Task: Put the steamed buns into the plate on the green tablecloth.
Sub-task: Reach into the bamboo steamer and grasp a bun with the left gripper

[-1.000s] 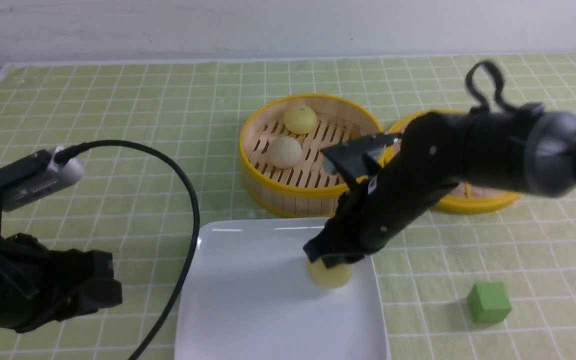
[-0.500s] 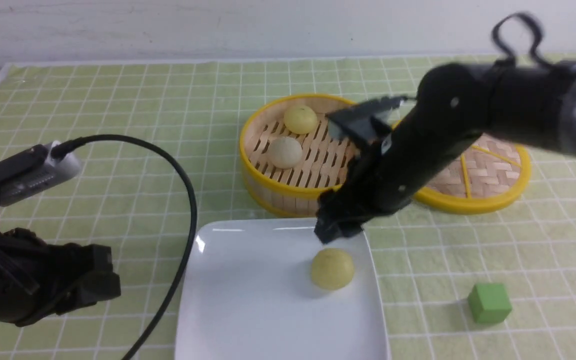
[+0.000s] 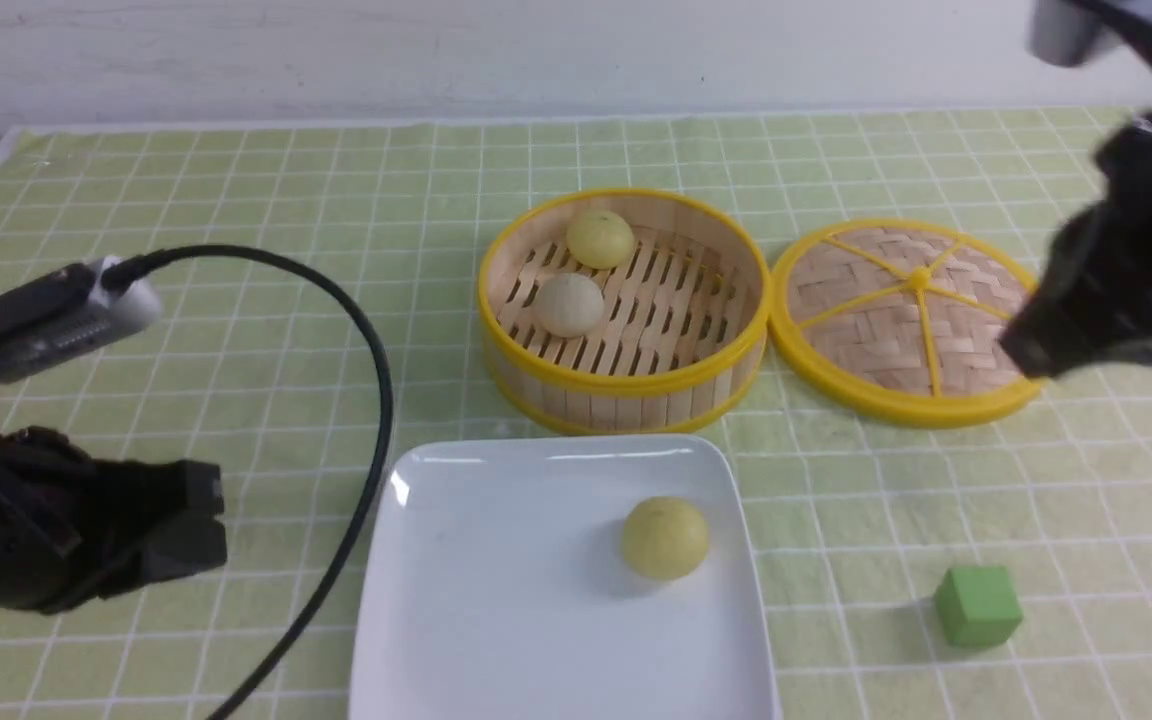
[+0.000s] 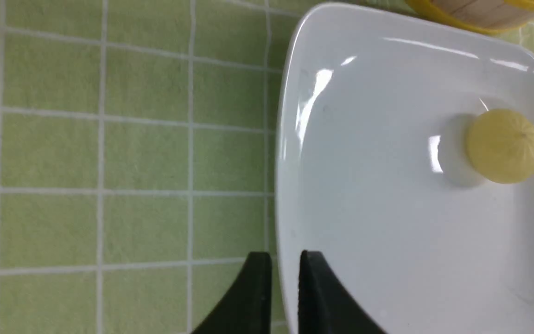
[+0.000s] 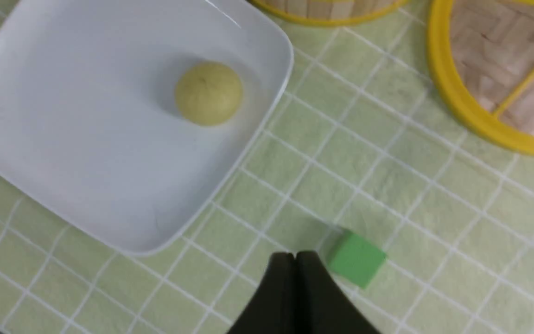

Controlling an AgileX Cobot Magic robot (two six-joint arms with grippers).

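The left end effector [image 4: 285,262] has its fingers a narrow slit apart and holds nothing. It hangs by the left rim of the plate [image 3: 496,600]. The right end effector [image 5: 296,257] has its fingers pressed together, empty, raised over the right side of the surface.

The plate lies on the green tablecloth [image 3: 236,200] at the middle of the surface's near edge. It carries one pale yellow bun [image 3: 664,538] close to its right rim. The bamboo steamer [image 3: 626,385] stands just behind the plate, toward the far edge. Inside it are a yellow bun [image 3: 600,238] and a greyish-white bun [image 3: 568,304], set apart. Its woven lid [image 3: 896,300] lies flat beside it on the right. A green cube [image 3: 977,604] sits right of the plate.

The buns are round, with no long axis. The plated one shows its faintly creased crown facing up.
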